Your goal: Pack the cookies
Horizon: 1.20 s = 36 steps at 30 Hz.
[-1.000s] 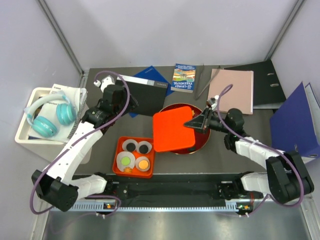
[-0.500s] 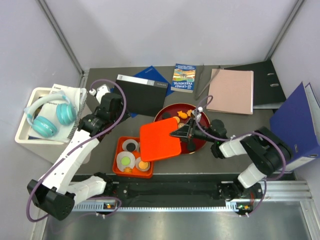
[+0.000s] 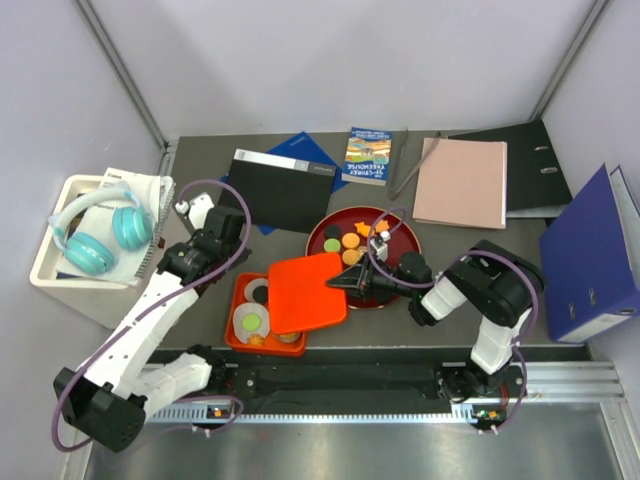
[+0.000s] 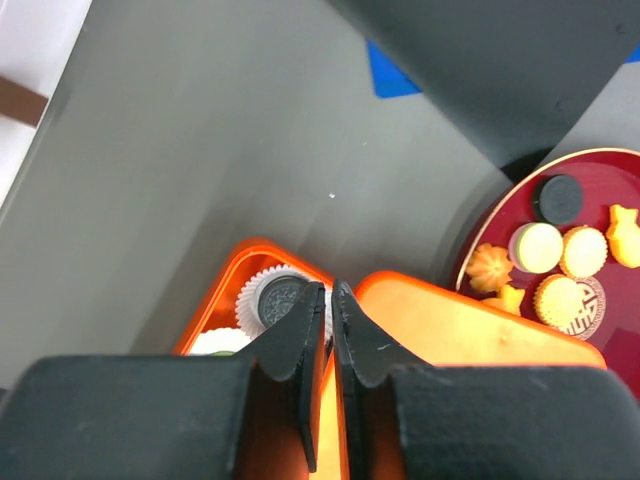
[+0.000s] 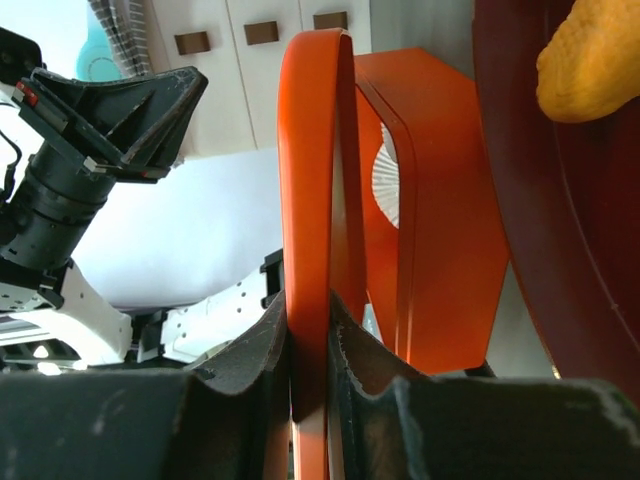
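Leftward since before, our right pincer (image 3: pixel 342 284) carries the orange lid (image 3: pixel 305 293) over the orange box (image 3: pixel 243 335), with the cookies (image 3: pixel 350 240) just beyond it. Left wrist: our left pincer (image 4: pixel 328 292) is closed, cookies to its right. Right wrist: jaws clamp the lid's edge.

Dk grey table (image 3: pixel 205 150), pale lilac walls (image 3: pixel 350 60), metal corner posts (image 3: pixel 121 70).

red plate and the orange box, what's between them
The orange lid, gripped by the right hand, spans from the orange box to the red plate; clearest in the top view.
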Available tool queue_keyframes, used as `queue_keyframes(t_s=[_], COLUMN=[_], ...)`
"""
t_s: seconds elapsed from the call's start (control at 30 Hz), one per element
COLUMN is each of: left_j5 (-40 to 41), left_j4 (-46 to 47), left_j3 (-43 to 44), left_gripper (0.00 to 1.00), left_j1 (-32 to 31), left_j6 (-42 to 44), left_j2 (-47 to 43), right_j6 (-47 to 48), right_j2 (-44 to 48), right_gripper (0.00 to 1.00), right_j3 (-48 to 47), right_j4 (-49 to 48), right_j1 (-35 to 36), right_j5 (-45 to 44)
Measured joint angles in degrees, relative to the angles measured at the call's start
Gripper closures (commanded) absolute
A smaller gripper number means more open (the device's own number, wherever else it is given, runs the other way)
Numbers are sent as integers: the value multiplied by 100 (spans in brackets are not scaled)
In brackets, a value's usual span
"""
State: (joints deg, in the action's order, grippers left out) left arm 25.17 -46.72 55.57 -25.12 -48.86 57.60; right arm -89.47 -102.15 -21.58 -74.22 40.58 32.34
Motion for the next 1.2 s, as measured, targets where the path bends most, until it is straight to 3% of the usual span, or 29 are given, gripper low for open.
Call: queue_keyframes(t_s=[0.23, 1.0, 1.2], left_j5=[28, 273, 273], left_j4=[-94, -236, -232], left_j3=[-319, -1401, -1423], left_gripper=[100, 100, 100], left_j1=[0, 0, 0], left_j6=[-208, -890, -931], left_j2=[-39, 42, 42], right_j6=[125, 337, 273], right_j2=[-181, -1064, -1335], right_gripper=[100, 100, 76], right_j3=[-17, -297, -568], right_j4=[-48, -420, -494], right_j1=[199, 848, 992], right_j5=[-164, -730, -831])
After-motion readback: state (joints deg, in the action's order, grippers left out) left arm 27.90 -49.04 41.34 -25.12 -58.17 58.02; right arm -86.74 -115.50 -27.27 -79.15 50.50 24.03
